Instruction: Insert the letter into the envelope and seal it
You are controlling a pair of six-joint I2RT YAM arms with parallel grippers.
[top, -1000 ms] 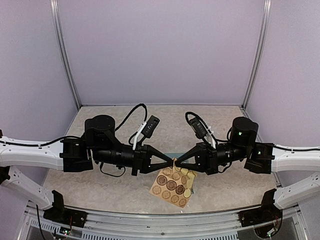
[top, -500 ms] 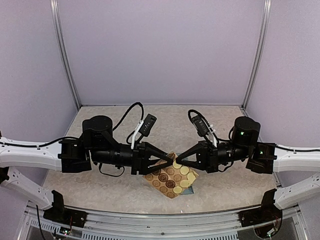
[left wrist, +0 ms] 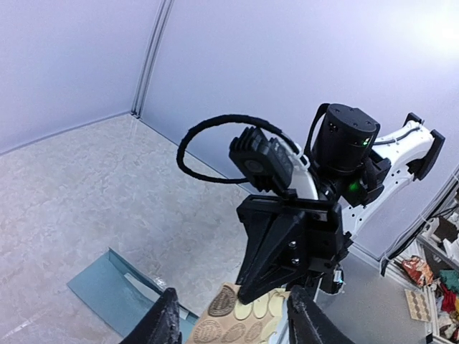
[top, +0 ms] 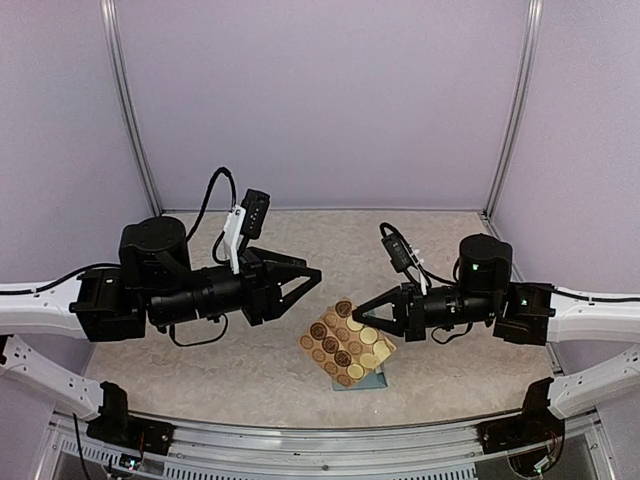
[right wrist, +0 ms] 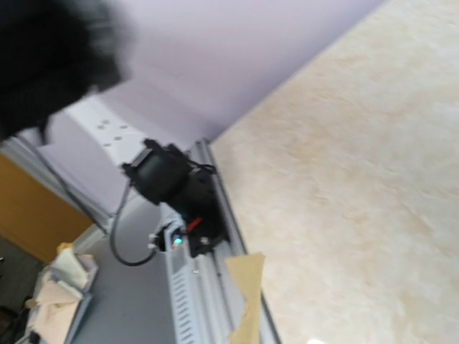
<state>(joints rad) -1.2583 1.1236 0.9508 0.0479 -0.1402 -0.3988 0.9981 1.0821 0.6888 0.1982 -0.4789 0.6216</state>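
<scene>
**Top external view: getting a sticker off cleanly**

Right gripper (top: pixel 356 307) is pinching the sticker sheet (top: pixel 345 345) by its corner, over the envelope (left wrist: pixel 107 287). Left gripper (top: pixel 308 284) is hanging spread and empty. Left should probably be nipping one sticker's edge and peeling slowly.

Between left gripper (top: pixel 308 287) and right gripper (top: pixel 357 312), the sticker sheet (top: pixel 345 342), held in the air above the envelope (top: pixel 354 384).
</scene>
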